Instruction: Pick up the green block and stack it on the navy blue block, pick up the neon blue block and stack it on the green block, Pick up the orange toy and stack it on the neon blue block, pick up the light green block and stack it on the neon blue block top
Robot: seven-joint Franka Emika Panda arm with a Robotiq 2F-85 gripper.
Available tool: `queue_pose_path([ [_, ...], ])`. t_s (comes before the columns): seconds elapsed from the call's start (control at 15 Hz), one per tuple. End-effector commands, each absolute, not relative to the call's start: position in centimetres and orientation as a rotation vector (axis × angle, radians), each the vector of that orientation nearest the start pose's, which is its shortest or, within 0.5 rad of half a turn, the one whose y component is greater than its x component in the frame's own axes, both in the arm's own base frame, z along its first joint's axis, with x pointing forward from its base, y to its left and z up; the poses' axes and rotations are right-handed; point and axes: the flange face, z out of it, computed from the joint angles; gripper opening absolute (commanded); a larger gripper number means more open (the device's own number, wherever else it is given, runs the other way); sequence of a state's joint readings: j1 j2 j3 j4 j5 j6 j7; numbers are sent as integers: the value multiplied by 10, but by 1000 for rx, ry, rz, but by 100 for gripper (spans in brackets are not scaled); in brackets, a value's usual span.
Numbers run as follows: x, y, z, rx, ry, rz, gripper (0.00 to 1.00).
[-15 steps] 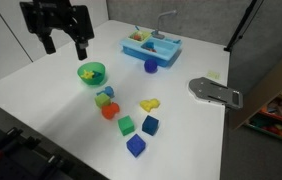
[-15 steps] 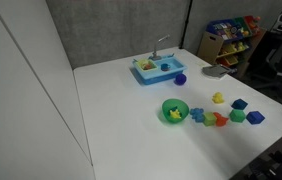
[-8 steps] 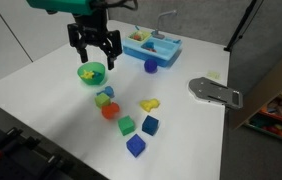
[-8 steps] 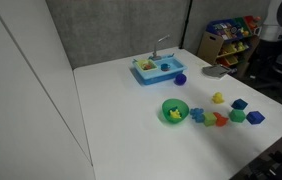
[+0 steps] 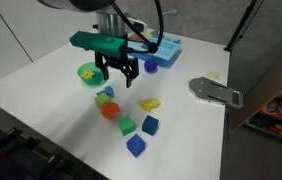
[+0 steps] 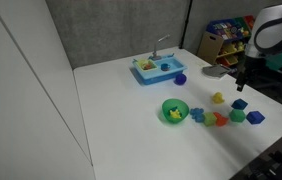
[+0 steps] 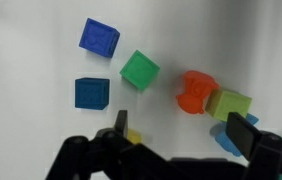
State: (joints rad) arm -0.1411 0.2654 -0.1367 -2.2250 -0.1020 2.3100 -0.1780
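The gripper (image 5: 117,76) hangs above the table (image 5: 41,85) with its jaws spread wide and nothing between them, just right of the green bowl (image 5: 82,71) and on the far side of the cluster of toys. Closest below it are the yellow toy (image 5: 149,103) to the right and the orange toy (image 5: 109,110) to the left, with the light green block (image 7: 229,104) just beside the orange one. Nearer lies the green block (image 5: 127,125), flat on the table, with the navy blue block (image 5: 150,124) close on its right but not touching, and the neon blue block (image 5: 135,146) nearest of all. The green block looks like a small, stiff, light cube, probably plastic or foam, with flat and perhaps smooth faces, so it should neither crush nor sag, though it may slip under a weak or skewed pinch. In the wrist view it sits turned like a diamond against the line of the fingers (image 7: 243,132), so the wrist likely needs a twist to meet two opposite side faces squarely. The best hold seems to be across the middle of those faces, with the pair chosen so that neither finger comes down on the navy blue block or the orange toy.
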Motion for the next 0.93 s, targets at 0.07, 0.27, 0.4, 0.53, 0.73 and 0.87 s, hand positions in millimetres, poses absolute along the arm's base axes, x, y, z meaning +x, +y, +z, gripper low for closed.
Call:
queue_pose_path([
  [0.07, 506, -167, 194, -3209, 155, 260, 100],
  [0.27, 499, -176, 169, -3223, 261, 191, 100],
  [0.4, 495, -177, 159, -3216, 317, 175, 100],
  [0.53, 496, -175, 156, -3221, 268, 205, 100],
  [0.73, 496, -176, 155, -3214, 289, 201, 100],
  [0.87, 489, -177, 150, -3219, 295, 217, 100],
])
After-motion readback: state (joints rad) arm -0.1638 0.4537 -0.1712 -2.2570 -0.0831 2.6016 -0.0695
